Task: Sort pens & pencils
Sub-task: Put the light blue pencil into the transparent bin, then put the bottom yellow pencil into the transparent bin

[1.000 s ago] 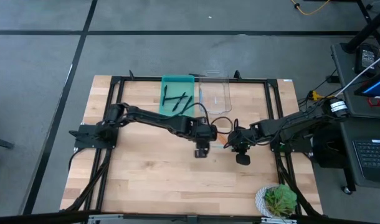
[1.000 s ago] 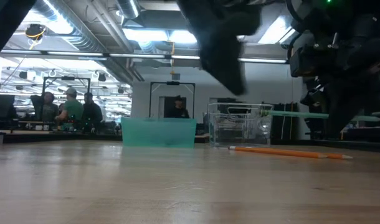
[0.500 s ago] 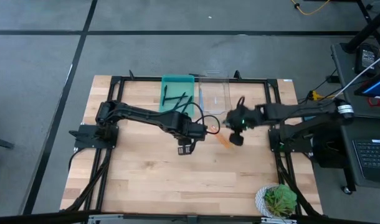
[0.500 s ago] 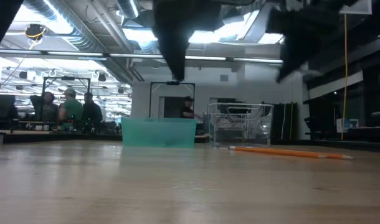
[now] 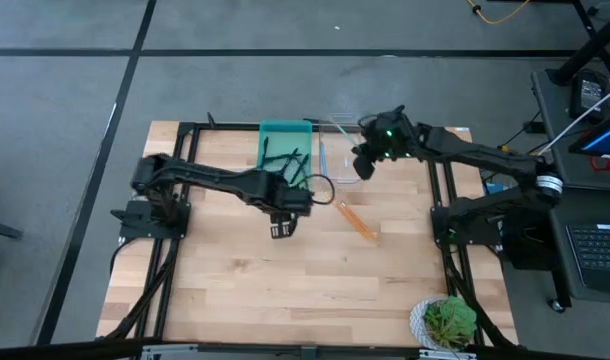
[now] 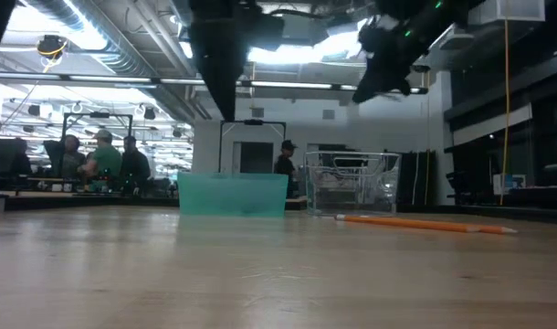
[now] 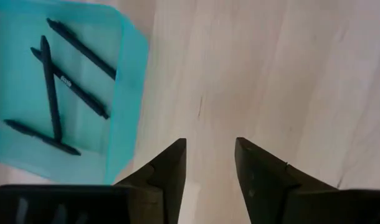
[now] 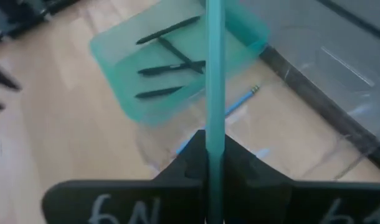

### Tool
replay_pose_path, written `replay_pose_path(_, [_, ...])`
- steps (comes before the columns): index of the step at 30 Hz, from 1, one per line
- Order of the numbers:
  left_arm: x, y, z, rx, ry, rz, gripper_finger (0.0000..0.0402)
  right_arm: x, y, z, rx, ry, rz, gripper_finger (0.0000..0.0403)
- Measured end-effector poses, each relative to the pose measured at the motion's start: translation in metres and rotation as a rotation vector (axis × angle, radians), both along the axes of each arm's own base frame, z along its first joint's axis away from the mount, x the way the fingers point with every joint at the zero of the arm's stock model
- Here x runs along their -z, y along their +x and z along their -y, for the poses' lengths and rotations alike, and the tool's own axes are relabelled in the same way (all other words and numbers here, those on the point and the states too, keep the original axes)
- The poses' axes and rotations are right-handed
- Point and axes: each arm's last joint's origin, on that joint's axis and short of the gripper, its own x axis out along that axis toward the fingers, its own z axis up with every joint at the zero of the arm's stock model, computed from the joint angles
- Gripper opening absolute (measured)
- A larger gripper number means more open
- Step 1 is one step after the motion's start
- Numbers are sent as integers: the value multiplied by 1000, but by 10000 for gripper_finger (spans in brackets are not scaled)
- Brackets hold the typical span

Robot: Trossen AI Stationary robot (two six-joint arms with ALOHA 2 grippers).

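Four black pens (image 5: pixel 285 160) lie in the teal tray (image 5: pixel 268 130); they also show in the left wrist view (image 7: pixel 53 81) and the right wrist view (image 8: pixel 171 62). One light-blue pencil (image 8: pixel 240 102) lies in the clear tray (image 5: pixel 357 140). Orange pencils (image 5: pixel 357 222) lie on the table right of centre, though I cannot tell whether one or two. My right gripper (image 5: pixel 365 165) is above the clear tray, shut on a second light-blue pencil (image 8: pixel 213 62). My left gripper (image 5: pixel 282 228) is open and empty over bare wood near the teal tray's near edge. My right gripper pinches the light-blue pencil's shaft (image 8: pixel 213 127) between its two fingers (image 8: pixel 193 158). The fingers lie across the pencil. The pencil is lifted clear, above the clear tray and the teal tray's edge. Which part along its length is held is hidden by the gripper.
The two trays stand side by side at the table's far edge; the low view shows the teal tray (image 6: pixel 233 194), the clear tray (image 6: pixel 352 183) and an orange pencil (image 6: pixel 425 223). A potted plant (image 5: pixel 445 322) stands at the near right corner. People are in the room behind.
My right gripper has risen and gone from the table's middle toward the far edge, over the clear tray, carrying the light-blue pencil. My left gripper has gone toward the table's left edge, away from the orange pencils, which now lie uncovered.
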Motion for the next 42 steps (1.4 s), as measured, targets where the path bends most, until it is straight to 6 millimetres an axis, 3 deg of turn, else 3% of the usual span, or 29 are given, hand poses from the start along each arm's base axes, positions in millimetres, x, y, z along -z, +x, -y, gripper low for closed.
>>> replay_pose_path(10, [-8, -56, -12, 2, -8, 359, 130, 50, 19, 49, 215, 202, -27, 17])
replay_pose_path(18, [8, -80, -15, -2, -7, 389, 130, 89, 40, 63, 288, 335, -21, 17])
replay_pose_path(25, [16, -82, -10, -18, -28, 416, 130, 107, 42, 69, 319, 355, -79, 17])
replay_pose_path(42, [12, -77, -10, 14, -19, 474, 130, 109, 41, 71, 335, 363, -77, 68])
